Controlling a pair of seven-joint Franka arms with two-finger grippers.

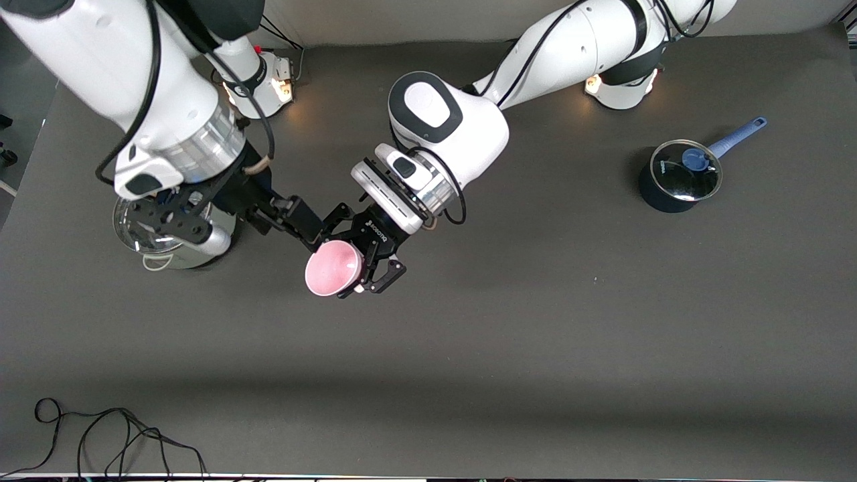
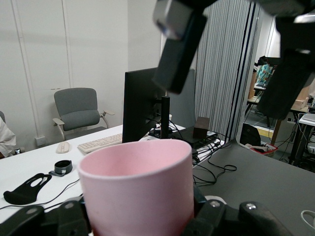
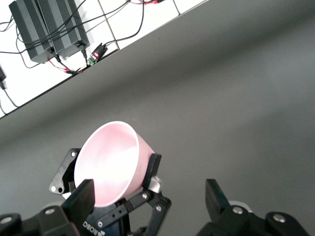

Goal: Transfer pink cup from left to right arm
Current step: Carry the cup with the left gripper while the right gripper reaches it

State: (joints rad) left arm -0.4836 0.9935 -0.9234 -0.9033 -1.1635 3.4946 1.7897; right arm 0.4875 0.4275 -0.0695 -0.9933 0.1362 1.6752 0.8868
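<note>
Two grippers met above the middle of the dark table [image 1: 535, 348], and the only legible writing was the white ROBOTIQ lettering on the body of the left gripper [image 1: 365, 268], partly readable again in the right wrist view. That left gripper was clamped shut on the pink cup [image 1: 333, 269], its black fingers [image 3: 150, 169] pressed against the cup's wall, holding it tilted in the air with its open mouth turned toward the front camera. The right gripper [image 1: 304, 227] hung just beside the cup with its jaws spread wide and nothing between them; its fingers [image 3: 216, 199] stood apart above and to one side of the cup without touching it. A steel pot [image 1: 167, 241] with a glass lid sat under the right arm's wrist, mostly hidden by it. Toward the left arm's end of the table stood a dark blue saucepan [image 1: 669, 191] with a glass lid [image 1: 686, 171], blue knob and blue handle. A loose black cable [image 1: 114, 435] lay near the table's edge closest to the front camera.
</note>
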